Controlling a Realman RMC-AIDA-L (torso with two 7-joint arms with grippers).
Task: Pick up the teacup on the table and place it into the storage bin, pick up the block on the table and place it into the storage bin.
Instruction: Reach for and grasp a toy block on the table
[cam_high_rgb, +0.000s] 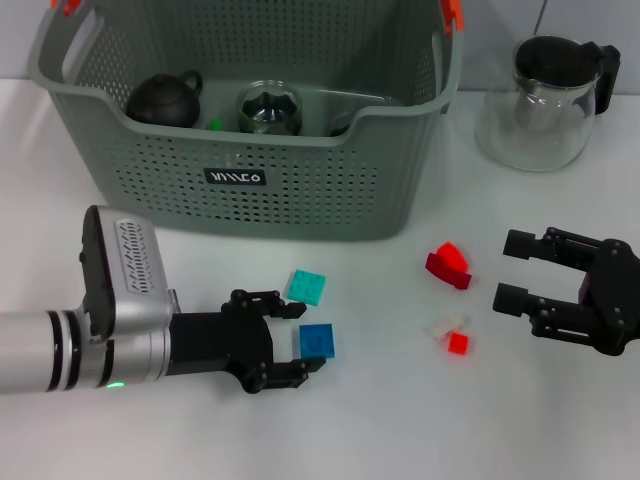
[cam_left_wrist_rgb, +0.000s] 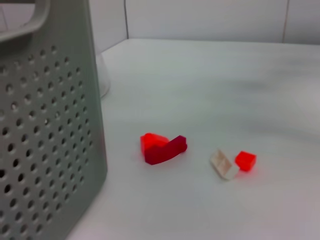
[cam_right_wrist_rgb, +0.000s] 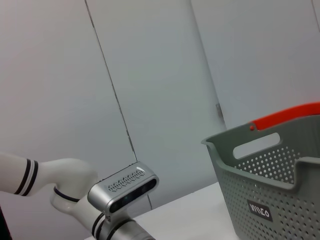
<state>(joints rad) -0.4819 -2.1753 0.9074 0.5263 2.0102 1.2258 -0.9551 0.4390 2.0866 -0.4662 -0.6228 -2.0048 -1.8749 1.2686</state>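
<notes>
The grey-green storage bin (cam_high_rgb: 250, 180) stands at the back of the white table; its perforated wall (cam_left_wrist_rgb: 45, 125) also fills one side of the left wrist view, and the right wrist view shows its rim (cam_right_wrist_rgb: 280, 170). A glass teacup (cam_high_rgb: 268, 108) sits inside it beside a black teapot (cam_high_rgb: 165, 98). In front of the bin, my left gripper (cam_high_rgb: 305, 338) is open low over the table, its fingers straddling a blue block (cam_high_rgb: 318, 341). A teal block (cam_high_rgb: 305, 287) lies just behind it. My right gripper (cam_high_rgb: 510, 270) is open at the right, holding nothing.
A red block pair (cam_high_rgb: 448, 265) (cam_left_wrist_rgb: 162, 147), a white block (cam_high_rgb: 445, 326) (cam_left_wrist_rgb: 224, 165) and a small red block (cam_high_rgb: 458, 343) (cam_left_wrist_rgb: 245, 160) lie between the grippers. A glass teapot (cam_high_rgb: 545, 90) stands at the back right. My left arm (cam_right_wrist_rgb: 125, 187) shows in the right wrist view.
</notes>
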